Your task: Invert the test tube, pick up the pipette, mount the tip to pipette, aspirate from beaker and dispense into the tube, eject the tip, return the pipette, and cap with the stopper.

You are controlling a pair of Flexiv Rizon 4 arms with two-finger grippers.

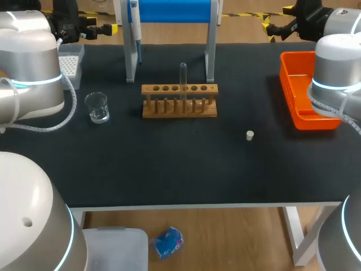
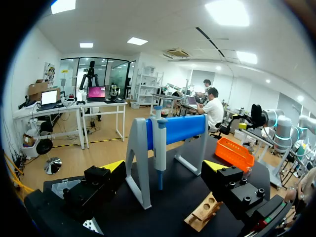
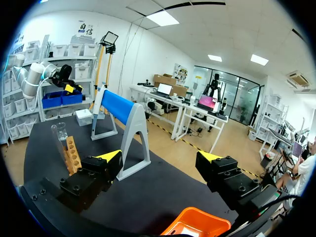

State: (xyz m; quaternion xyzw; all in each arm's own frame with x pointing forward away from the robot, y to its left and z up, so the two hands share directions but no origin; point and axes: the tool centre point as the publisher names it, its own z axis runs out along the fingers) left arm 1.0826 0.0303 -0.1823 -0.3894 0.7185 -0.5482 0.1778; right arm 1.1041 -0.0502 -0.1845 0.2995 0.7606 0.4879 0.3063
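Right, the tube flip looks to be the step in hand. Head view: the test tube (image 1: 183, 76) stands on end in the wooden rack (image 1: 179, 101), upper centre, with the left gripper (image 1: 103, 29) at upper left and the right gripper (image 1: 276, 18) at upper right. Both are well apart from it, spread and empty. I'd grip the glass high and lift straight clear before turning. Left wrist view: the pipette (image 2: 160, 148) hangs ahead of the spread fingers, and no tube shows. Right wrist view: the tube (image 3: 60, 138) stands ahead, out past one finger, well apart.

Your left arm (image 1: 34, 62) and right arm (image 1: 338, 62) sit high at either side; your left gripper (image 2: 164, 167) and right gripper (image 3: 160, 157) both point level, fingers spread wide apart.
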